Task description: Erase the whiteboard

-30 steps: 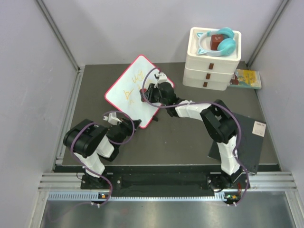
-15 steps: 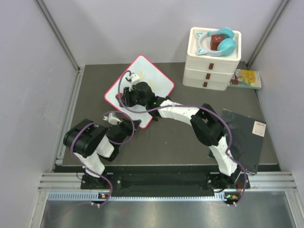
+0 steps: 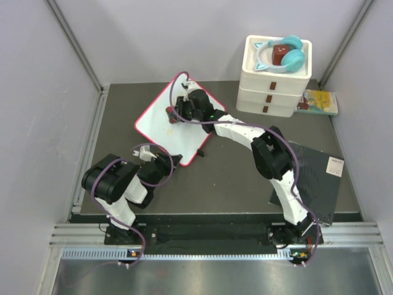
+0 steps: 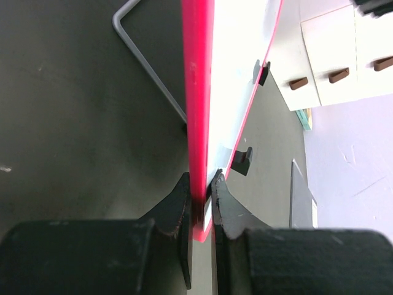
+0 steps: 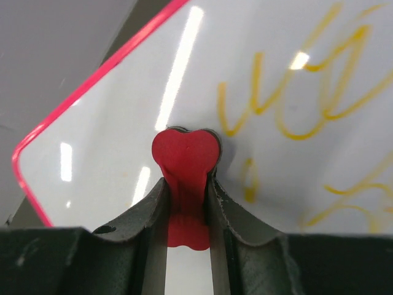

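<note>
The whiteboard (image 3: 161,128), white with a pink-red rim, lies tilted on the dark table at centre left. My left gripper (image 3: 178,160) is shut on its near corner; in the left wrist view (image 4: 201,184) the jaws pinch the red rim (image 4: 198,92). My right gripper (image 3: 174,113) is over the board's upper part, shut on a red eraser (image 5: 184,157) pressed against the white surface (image 5: 110,129). Yellow scribbles (image 5: 295,104) lie to the eraser's right in the right wrist view.
A white drawer stack (image 3: 274,83) stands at the back right with teal headphones (image 3: 285,54) on top; it also shows in the left wrist view (image 4: 344,61). A colourful book (image 3: 319,101) lies beside it. A dark grey sheet (image 3: 316,178) lies at right.
My right gripper swept with the eraser from the board's right side to its left, then back up to the upper middle. The left gripper and the board have not moved.
</note>
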You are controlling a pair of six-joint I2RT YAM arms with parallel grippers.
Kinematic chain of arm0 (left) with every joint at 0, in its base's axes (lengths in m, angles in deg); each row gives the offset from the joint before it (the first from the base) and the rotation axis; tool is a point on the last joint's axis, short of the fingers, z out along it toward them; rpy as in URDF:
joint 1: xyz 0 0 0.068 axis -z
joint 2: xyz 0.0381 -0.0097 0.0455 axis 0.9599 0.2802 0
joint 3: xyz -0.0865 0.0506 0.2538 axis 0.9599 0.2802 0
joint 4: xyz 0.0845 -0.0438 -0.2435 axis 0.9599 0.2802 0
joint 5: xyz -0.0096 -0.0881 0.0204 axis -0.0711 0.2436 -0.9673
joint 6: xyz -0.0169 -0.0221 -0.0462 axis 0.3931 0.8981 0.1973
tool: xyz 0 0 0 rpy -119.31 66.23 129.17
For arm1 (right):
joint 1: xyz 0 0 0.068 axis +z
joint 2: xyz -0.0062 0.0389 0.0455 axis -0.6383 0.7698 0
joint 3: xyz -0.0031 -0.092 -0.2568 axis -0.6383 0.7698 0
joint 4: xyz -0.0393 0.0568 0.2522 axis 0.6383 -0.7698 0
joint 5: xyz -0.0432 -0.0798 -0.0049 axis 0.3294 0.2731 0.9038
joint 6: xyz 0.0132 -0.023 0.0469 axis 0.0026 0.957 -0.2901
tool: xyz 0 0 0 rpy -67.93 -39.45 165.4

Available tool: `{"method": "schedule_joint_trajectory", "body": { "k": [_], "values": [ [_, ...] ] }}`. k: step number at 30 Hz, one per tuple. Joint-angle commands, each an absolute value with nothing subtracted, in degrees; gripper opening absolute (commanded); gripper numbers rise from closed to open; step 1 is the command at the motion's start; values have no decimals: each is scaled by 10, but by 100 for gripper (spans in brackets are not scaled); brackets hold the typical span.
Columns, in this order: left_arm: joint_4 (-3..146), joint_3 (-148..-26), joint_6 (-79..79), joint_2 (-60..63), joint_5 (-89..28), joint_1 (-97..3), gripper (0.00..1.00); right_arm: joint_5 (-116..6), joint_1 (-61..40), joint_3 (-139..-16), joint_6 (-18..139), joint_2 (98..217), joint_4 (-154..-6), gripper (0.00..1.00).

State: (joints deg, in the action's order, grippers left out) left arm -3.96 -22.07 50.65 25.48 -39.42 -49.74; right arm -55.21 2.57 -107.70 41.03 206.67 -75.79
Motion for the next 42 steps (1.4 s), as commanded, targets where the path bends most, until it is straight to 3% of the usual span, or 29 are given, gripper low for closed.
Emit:
{"method": "schedule_joint_trajectory", "body": {
  "k": [1, 12, 33, 42],
  "values": [
    [222, -184, 448, 288, -416, -497, 0, -440, -14, -997, 428, 2074, -855, 0],
    [222, -184, 448, 288, -417, -497, 0, -516, -3, -939, 418, 2032, -819, 0],
    [227, -187, 442, 288, -422, -492, 0, -560, 121, -972, 437, 2020, -856, 0],
    [229, -187, 442, 288, -420, -492, 0, -490, 101, -965, 425, 2019, -887, 0]
  ]
}}
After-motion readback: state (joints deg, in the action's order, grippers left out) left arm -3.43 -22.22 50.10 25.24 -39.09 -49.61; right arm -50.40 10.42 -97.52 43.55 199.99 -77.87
